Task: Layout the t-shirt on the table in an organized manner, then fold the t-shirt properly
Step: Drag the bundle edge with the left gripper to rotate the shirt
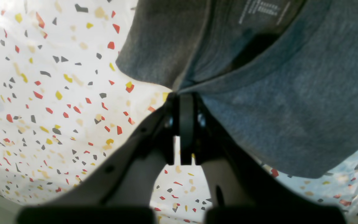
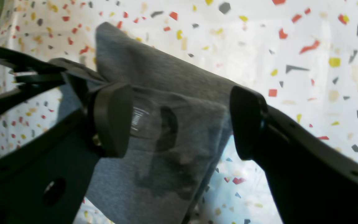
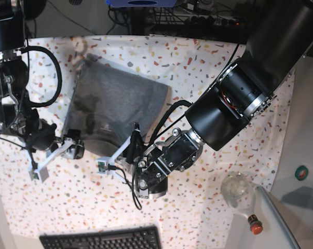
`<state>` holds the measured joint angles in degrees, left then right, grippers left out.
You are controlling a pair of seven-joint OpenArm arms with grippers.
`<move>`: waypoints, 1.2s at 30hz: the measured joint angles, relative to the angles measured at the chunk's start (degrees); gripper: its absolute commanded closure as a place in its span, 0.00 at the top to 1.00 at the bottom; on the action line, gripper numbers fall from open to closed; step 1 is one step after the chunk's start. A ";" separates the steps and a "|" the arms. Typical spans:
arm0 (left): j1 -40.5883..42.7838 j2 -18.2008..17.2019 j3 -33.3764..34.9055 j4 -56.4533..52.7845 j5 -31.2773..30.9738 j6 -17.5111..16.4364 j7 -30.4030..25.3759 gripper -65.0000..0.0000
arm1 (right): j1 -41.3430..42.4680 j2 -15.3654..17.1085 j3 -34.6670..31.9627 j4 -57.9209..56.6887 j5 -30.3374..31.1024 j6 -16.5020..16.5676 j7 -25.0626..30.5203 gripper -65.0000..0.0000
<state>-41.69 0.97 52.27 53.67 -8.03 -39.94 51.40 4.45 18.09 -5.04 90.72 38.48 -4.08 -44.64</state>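
Shirt [image 3: 117,111] lay flat in a fairly neat folded block on the table [image 3: 208,62]; layout and main folds were done, I'd judge. Left gripper [image 1: 179,90] was clamped on its near edge. Right gripper [image 2: 179,121] gaped wide around another edge, gripping nothing.

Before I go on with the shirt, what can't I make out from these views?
- T-shirt near edge, base view: hidden behind both grippers and the left arm.
- Printed label text, left wrist view: too small and blurred.
- Fabric layers pinched by left gripper: hidden between its shut jaws.
- Shirt's lower part, right wrist view: cut off by the bottom edge.
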 measured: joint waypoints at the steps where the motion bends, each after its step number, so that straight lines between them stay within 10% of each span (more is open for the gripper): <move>1: 0.04 0.00 0.00 -0.02 0.02 0.00 0.02 0.00 | 0.15 0.02 0.00 0.04 0.00 0.00 0.02 0.71; 34: 3.78 1.33 -0.61 1.62 8.46 0.00 -0.59 0.00 | 0.44 0.31 0.20 -1.25 -0.52 2.21 0.15 0.78; 36: 3.85 1.03 -0.61 2.16 8.41 -0.02 -0.35 0.27 | -0.59 0.04 2.08 -0.52 -0.15 2.27 -0.04 0.78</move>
<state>-37.85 2.00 51.66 55.83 0.38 -39.97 51.05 3.86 18.13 -2.96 90.19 38.33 -1.80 -44.69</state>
